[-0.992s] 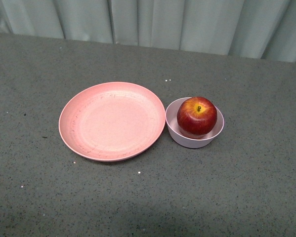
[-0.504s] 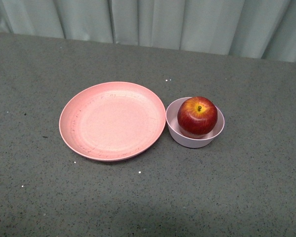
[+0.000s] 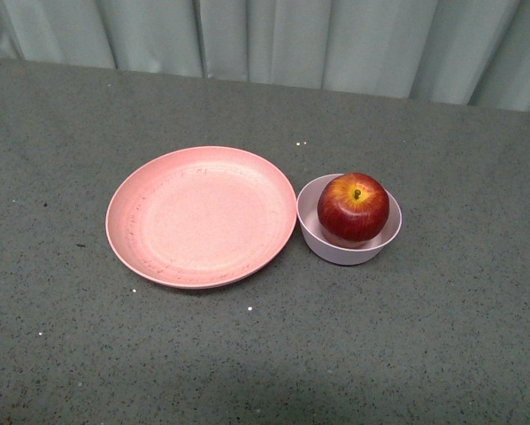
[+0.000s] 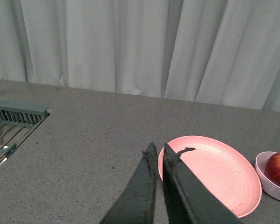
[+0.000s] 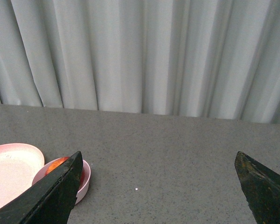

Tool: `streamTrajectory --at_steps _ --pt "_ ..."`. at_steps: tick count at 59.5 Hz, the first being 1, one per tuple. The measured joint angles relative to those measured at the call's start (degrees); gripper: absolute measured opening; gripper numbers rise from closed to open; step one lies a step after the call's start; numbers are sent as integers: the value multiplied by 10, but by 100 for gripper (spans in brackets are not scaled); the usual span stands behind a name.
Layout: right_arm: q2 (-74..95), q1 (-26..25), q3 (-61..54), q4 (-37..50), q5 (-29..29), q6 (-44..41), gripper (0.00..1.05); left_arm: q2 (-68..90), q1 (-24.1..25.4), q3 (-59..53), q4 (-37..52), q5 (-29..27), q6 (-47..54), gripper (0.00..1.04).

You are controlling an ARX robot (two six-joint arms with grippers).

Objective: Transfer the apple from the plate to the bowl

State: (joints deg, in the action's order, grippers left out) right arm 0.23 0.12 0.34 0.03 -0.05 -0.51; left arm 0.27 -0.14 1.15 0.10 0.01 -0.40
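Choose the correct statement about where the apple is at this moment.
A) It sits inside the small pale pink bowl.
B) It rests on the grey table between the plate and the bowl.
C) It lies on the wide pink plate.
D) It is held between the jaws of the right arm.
A. In the front view the apple sits in the bowl, while the plate beside it holds nothing and no jaws are near the fruit.

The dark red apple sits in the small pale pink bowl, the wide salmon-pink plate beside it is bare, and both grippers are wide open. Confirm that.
Not quite. Only the right gripper is wide open; the left wrist view shows the left gripper shut. The rest holds: the dark red apple sits in the small pale pink bowl and the wide salmon-pink plate is bare.
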Motion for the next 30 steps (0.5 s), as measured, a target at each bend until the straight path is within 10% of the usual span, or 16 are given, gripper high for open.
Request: streamTrajectory --at_steps 30 --pt "0 0 0 0 0 0 95 0 0 0 0 0 1 99"
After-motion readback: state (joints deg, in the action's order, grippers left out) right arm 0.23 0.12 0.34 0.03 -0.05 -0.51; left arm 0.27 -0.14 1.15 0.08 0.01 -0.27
